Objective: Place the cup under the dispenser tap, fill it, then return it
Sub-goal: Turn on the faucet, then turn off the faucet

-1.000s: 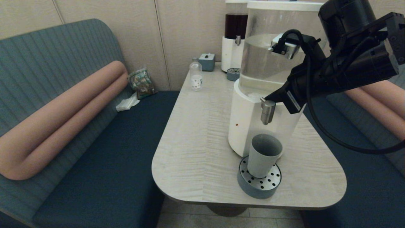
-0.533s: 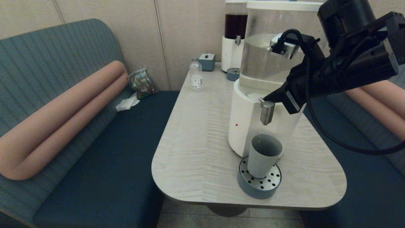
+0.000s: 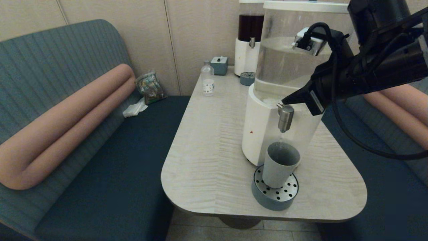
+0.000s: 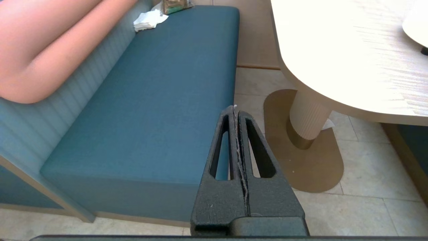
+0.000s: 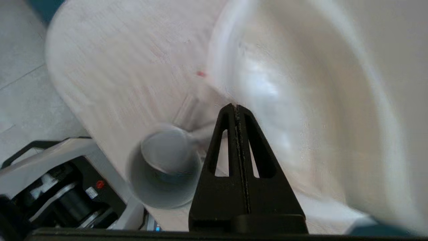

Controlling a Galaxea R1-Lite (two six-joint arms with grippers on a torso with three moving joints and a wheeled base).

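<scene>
The grey-blue cup (image 3: pixel 280 164) stands upright on the round perforated drip tray (image 3: pixel 275 194), right below the brushed-steel dispenser tap (image 3: pixel 285 117) of the big white-based dispenser (image 3: pixel 264 130). A thin stream of water falls from the tap into the cup. My right gripper (image 3: pixel 284 100) is shut and empty, its tip resting on the tap's knob from the right. In the right wrist view the cup (image 5: pixel 164 169) lies beside the shut right gripper (image 5: pixel 235 106). My left gripper (image 4: pixel 235 107) is shut, parked low beside the bench, away from the table.
A small clear bottle (image 3: pixel 207 80), a grey box (image 3: pixel 219 64) and the dark-red-liquid dispenser (image 3: pixel 249 36) with its own small tray (image 3: pixel 247 78) stand at the table's far end. Teal benches (image 3: pixel 110 157) flank the table (image 3: pixel 207 150) on both sides.
My right gripper has stayed pressed on the tap's knob. A stream of water now runs from the tap into the cup. The view has shifted slightly.
</scene>
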